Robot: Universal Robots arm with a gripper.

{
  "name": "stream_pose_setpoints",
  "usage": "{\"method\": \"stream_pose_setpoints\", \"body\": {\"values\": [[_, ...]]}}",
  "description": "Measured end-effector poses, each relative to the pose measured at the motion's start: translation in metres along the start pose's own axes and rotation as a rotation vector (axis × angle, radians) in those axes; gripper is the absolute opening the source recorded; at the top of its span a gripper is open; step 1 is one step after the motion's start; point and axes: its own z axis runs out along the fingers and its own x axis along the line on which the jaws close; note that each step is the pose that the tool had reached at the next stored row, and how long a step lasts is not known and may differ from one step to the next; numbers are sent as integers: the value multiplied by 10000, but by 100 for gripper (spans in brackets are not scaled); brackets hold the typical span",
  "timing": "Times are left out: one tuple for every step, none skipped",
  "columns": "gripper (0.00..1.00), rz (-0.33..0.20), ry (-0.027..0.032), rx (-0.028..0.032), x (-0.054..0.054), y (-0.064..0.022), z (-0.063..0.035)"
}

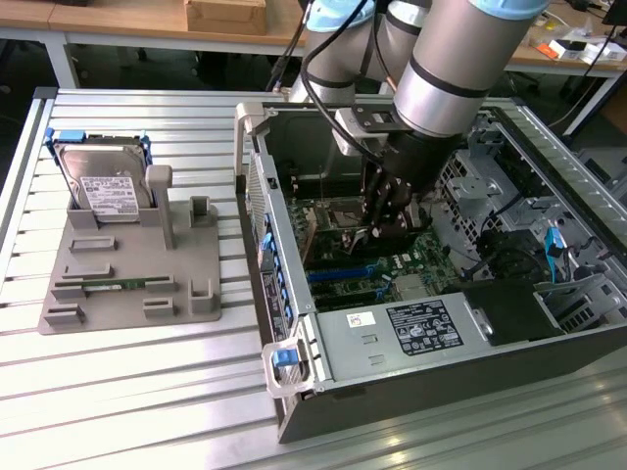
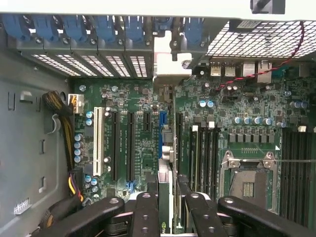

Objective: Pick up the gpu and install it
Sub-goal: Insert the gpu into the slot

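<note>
Black gripper (image 2: pixel 168 210) fingers are clamped edge-on around the gpu (image 2: pixel 165 197), hanging inside the computer case (image 1: pixel 294 323) above the motherboard (image 2: pixel 138 128); seating needs exact slot alignment.

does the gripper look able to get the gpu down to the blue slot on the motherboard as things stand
Probably yes: the gripper holds the gpu edge-on right above the blue slot, and nothing seems to lie between card and motherboard.
</note>
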Motion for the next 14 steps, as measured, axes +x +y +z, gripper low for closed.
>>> {"method": "stream_pose_setpoints", "body": {"values": [[26,2,3,0,3,1,7],[26,5,2,1,9,3,17],[26,4,2,1,14,2,23],[26,5,4,0,16,2,27],[26,4,7,0,19,2,38],[26,4,8,0,21,4,46],[26,4,9,0,25,12,54],[26,4,7,1,27,24,61],[26,4,7,1,27,33,66],[26,4,8,0,29,50,74],[26,4,8,1,30,63,83],[26,5,7,1,30,75,93],[26,5,7,1,31,83,101],[26,5,9,0,32,100,111]]}}
